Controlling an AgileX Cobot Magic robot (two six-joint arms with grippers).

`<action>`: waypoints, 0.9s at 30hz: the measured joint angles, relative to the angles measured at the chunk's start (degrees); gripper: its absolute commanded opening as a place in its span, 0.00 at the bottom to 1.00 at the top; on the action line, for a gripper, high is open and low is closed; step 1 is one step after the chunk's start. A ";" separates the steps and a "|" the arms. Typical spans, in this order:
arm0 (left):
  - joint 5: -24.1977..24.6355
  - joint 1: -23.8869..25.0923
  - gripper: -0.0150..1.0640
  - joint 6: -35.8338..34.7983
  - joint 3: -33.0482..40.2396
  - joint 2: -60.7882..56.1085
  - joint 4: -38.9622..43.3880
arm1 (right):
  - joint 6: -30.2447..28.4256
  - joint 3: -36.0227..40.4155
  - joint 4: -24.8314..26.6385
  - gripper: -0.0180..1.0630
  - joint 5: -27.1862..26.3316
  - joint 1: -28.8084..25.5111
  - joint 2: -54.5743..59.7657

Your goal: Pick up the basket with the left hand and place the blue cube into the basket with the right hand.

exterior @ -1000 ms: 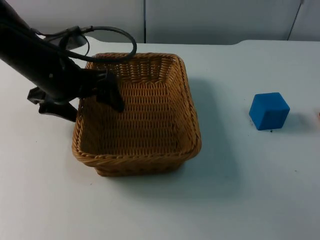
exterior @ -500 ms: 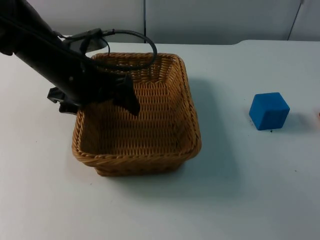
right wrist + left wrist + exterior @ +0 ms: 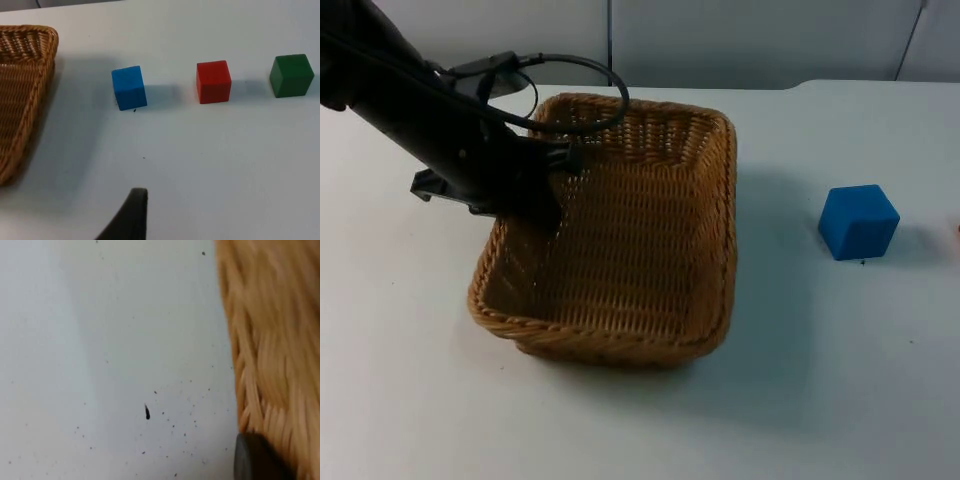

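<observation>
Your left gripper (image 3: 548,205) is pinching the wicker basket (image 3: 620,230) by its left rim, tilting it. It's looking light, stiff. Blue cube (image 3: 859,222) is sitting well right; right gripper (image 3: 131,215) waiting, fingers can't tell.

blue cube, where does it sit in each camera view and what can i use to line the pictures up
Top view: the blue cube stands on the white table, apart from the wicker basket and to its right.
Left wrist view: basket wall beside bare table; no blue cube there.
Right wrist view: the blue cube stands between the basket's corner and a red cube.
Shared landmark: the wicker basket, with the left gripper at its rim.
</observation>
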 measured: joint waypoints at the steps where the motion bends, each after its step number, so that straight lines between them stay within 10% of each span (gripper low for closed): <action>1: 0.13 0.00 0.06 0.25 0.00 0.00 0.12 | 0.00 0.00 0.00 0.98 0.00 0.00 0.00; 27: 7.77 -0.09 0.01 -18.44 0.64 -12.76 5.98 | 0.00 0.00 0.00 0.98 0.00 0.00 0.00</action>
